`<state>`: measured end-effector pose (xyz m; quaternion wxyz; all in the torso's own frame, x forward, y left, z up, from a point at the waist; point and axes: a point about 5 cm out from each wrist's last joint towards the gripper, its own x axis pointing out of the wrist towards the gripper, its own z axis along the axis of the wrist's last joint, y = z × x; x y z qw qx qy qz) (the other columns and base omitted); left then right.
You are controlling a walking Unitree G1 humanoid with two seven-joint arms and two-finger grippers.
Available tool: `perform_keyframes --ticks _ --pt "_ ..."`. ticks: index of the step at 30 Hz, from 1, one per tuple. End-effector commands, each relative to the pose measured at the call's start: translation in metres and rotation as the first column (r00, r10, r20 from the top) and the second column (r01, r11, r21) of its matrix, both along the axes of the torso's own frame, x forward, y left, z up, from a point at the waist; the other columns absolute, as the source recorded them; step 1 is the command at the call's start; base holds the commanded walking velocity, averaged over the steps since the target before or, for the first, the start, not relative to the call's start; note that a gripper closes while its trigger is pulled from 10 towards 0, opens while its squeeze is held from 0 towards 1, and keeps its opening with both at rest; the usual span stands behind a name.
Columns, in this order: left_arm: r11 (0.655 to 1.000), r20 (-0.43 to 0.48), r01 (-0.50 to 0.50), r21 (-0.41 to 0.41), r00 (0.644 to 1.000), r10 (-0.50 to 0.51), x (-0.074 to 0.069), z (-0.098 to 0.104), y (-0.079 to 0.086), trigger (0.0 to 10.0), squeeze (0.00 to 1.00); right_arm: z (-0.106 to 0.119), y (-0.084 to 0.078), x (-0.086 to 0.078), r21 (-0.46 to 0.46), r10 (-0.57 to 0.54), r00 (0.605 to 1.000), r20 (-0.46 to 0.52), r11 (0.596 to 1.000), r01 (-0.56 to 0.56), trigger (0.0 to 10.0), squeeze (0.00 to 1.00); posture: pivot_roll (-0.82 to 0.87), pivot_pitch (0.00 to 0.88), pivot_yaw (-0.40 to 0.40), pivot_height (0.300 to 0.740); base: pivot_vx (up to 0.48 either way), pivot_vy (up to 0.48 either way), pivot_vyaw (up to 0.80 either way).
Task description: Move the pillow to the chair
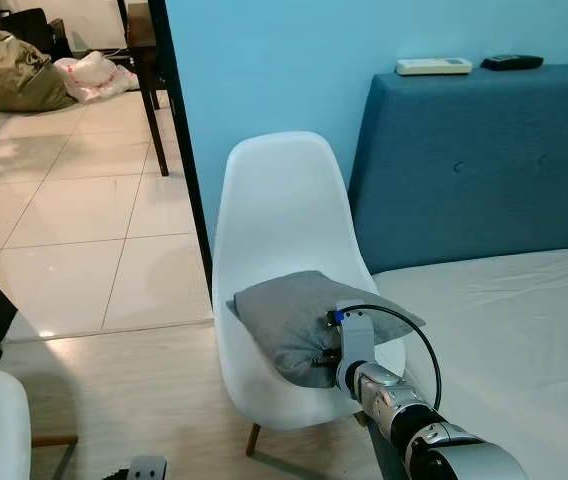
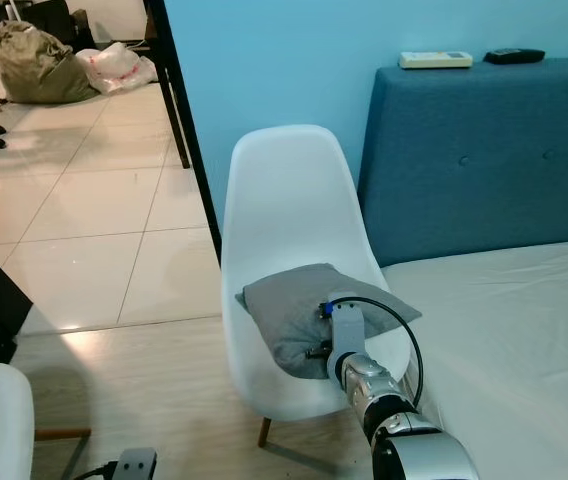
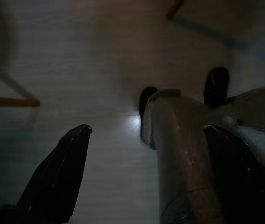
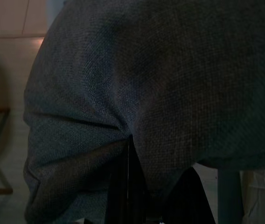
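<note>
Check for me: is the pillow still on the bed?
No, the pillow rests on the chair seat, with the right hand pinching its edge.

The pillow (image 1: 294, 315) lay on the chair (image 1: 279, 200) seat, directly ahead of the right gripper (image 1: 326, 340), which touched its near edge. The bed (image 1: 524, 340) stood to the gripper's right, its headboard (image 1: 474, 160) beyond.

Grey woven pillow (image 4: 160, 88) crowds the space right in front of my right end effector (image 4: 142, 196). My dark fingers (image 4: 123, 186) pinch a fold of its fabric, creases running out from the pinch. Pale floor (image 4: 6, 28) lies beyond it.
</note>
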<state>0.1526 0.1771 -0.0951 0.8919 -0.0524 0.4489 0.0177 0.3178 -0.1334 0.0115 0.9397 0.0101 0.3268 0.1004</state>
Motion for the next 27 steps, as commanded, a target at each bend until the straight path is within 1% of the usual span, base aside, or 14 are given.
perform_keyframes --ticks 1,4,5,7,9,11,17,19,20,22,27 --pt "0.998 0.071 -0.062 -0.011 0.996 0.062 0.017 0.008 0.006 10.0 0.0 0.005 0.003 0.004 -0.02 0.053 0.998 0.022 0.998 -0.052 10.0 0.0 0.06 0.127 -0.017 0.685 0.0 0.0 0.0" --pt "0.994 0.133 -0.103 -0.024 0.986 0.105 0.032 0.017 0.011 10.0 0.0 -0.002 0.0 -0.002 -0.06 0.081 0.997 -0.017 0.995 -0.082 10.0 0.0 0.06 0.135 -0.022 0.67 0.0 0.0 0.0" --pt "0.994 0.133 -0.103 -0.024 0.986 0.105 0.032 0.017 0.011 10.0 0.0 -0.002 0.0 -0.002 -0.06 0.081 0.997 -0.017 0.995 -0.082 10.0 0.0 0.06 0.135 -0.022 0.67 0.0 0.0 0.0" --pt "0.99 0.174 -0.135 -0.034 0.975 0.139 0.042 0.023 0.016 10.0 0.0 -0.011 -0.005 -0.01 -0.089 0.074 0.995 -0.071 0.993 -0.08 10.0 0.0 0.06 0.138 -0.027 0.66 0.0 0.0 0.0" --pt "0.987 0.194 -0.153 -0.044 0.968 0.159 0.046 0.026 0.018 10.0 0.0 -0.016 -0.011 -0.015 -0.109 0.054 0.993 -0.104 0.992 -0.066 10.0 0.0 0.06 0.132 -0.028 0.65 0.0 0.0 0.0" --pt "0.987 0.2 -0.155 -0.046 0.967 0.161 0.048 0.027 0.019 10.0 0.0 -0.02 -0.017 -0.019 -0.127 0.027 0.992 -0.124 0.991 -0.042 10.0 0.0 0.07 0.131 -0.026 0.64 0.0 0.0 0.0" --pt "0.987 0.202 -0.156 -0.047 0.966 0.162 0.048 0.027 0.019 10.0 0.0 -0.024 -0.025 -0.023 -0.148 -0.017 0.988 -0.15 0.989 -0.006 10.0 0.0 0.07 0.126 -0.021 0.625 0.0 0.0 0.0" --pt "0.987 0.198 -0.154 -0.048 0.967 0.16 0.046 0.026 0.019 10.0 0.0 -0.027 -0.031 -0.026 -0.187 -0.048 0.986 -0.162 0.982 0.017 10.0 0.0 0.07 0.123 -0.019 0.62 0.0 0.0 0.0" --pt "0.987 0.198 -0.154 -0.048 0.967 0.16 0.046 0.026 0.019 10.0 0.0 -0.027 -0.031 -0.026 -0.187 -0.048 0.986 -0.162 0.982 0.017 10.0 0.0 0.07 0.123 -0.019 0.62 0.0 0.0 0.0" --pt "0.987 0.195 -0.15 -0.052 0.968 0.157 0.044 0.025 0.018 10.0 0.0 -0.028 -0.035 -0.028 -0.225 -0.055 0.984 -0.167 0.974 0.016 10.0 0.0 0.07 0.126 -0.018 0.62 0.0 0.0 0.0" --pt "0.987 0.196 -0.148 -0.057 0.968 0.157 0.044 0.025 0.017 10.0 0.0 -0.027 -0.036 -0.027 -0.245 -0.051 0.986 -0.161 0.969 0.01 10.0 0.0 0.08 0.128 -0.019 0.62 0.0 0.0 0.0"
